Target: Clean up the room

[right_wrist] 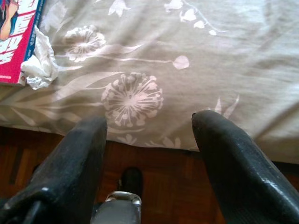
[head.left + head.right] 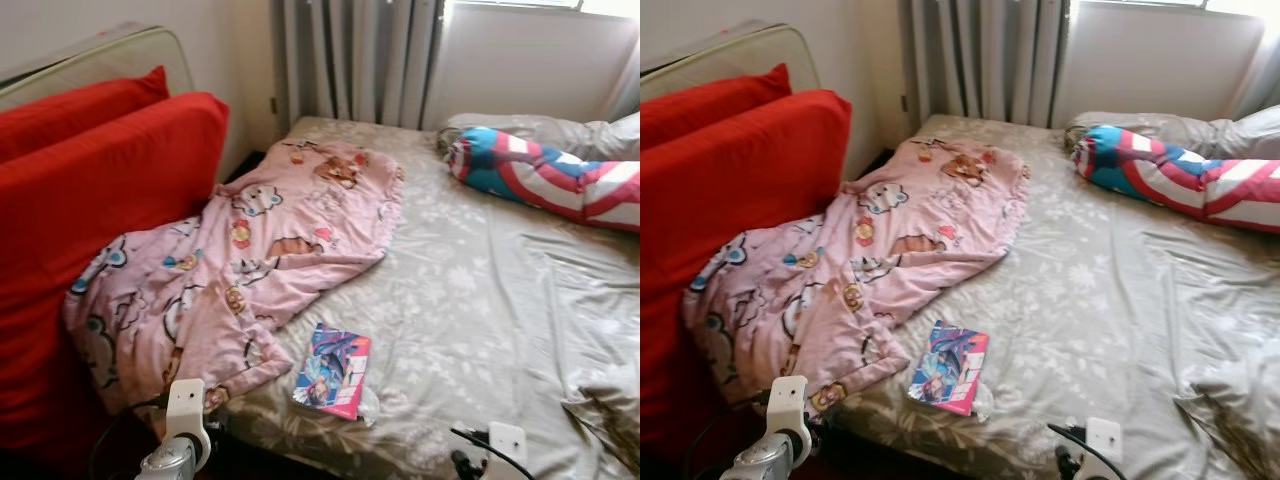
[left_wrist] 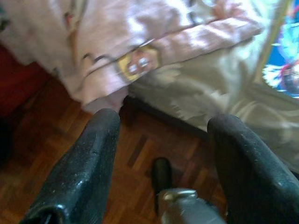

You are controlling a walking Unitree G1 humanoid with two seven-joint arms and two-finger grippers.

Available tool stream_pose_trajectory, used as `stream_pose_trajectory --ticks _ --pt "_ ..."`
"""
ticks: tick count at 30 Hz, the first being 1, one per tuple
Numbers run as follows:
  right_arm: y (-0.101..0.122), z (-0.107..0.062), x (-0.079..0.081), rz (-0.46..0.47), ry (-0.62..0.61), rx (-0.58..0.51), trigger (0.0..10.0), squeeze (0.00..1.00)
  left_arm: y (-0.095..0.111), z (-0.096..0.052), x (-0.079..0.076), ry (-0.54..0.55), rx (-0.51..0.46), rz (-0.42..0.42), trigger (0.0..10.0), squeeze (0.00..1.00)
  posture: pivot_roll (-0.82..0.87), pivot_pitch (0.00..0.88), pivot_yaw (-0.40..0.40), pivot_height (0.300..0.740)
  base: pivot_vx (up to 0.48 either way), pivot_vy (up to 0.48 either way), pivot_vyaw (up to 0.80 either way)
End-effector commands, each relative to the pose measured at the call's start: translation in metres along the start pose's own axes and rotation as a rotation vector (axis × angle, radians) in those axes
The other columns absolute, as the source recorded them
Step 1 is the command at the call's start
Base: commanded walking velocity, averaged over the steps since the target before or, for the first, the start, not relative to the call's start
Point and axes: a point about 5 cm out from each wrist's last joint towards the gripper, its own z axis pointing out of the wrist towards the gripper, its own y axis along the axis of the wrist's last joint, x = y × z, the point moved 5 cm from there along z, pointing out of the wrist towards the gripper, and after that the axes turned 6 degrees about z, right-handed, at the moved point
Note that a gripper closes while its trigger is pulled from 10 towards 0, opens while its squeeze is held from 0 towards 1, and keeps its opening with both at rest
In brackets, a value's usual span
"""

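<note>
Standing by the bed (image 2: 470, 300): it's all ahead of both claws. The pink blanket (image 2: 250, 260) is sprawled just past the left claw (image 3: 161, 135), spilling onto the red cushions (image 2: 90, 200). The comic book (image 2: 333, 371) lies between the claws, slightly ahead, a crumpled tissue (image 1: 41, 65) touching its edge. Both left and right claw (image 1: 149, 135) are spread, holding nothing. I'd grab the book by its near edge first. The striped pillow (image 2: 550, 175) is cut off, far side.
</note>
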Motion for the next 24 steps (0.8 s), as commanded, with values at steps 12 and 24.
stream_pose_trajectory --ticks 12,24 --pt "-0.022 -0.006 -0.004 -0.013 0.015 0.048 10.0 0.00 -0.027 -0.006 0.007 -0.006 0.092 0.037 10.0 0.00 0.02 0.000 0.017 0.740 0.000 0.000 0.00" --pt "-0.014 -0.003 -0.001 -0.022 0.018 0.042 10.0 0.00 -0.024 -0.005 0.001 -0.014 0.083 0.022 10.0 0.00 0.01 0.000 0.016 0.740 0.000 0.000 0.00"
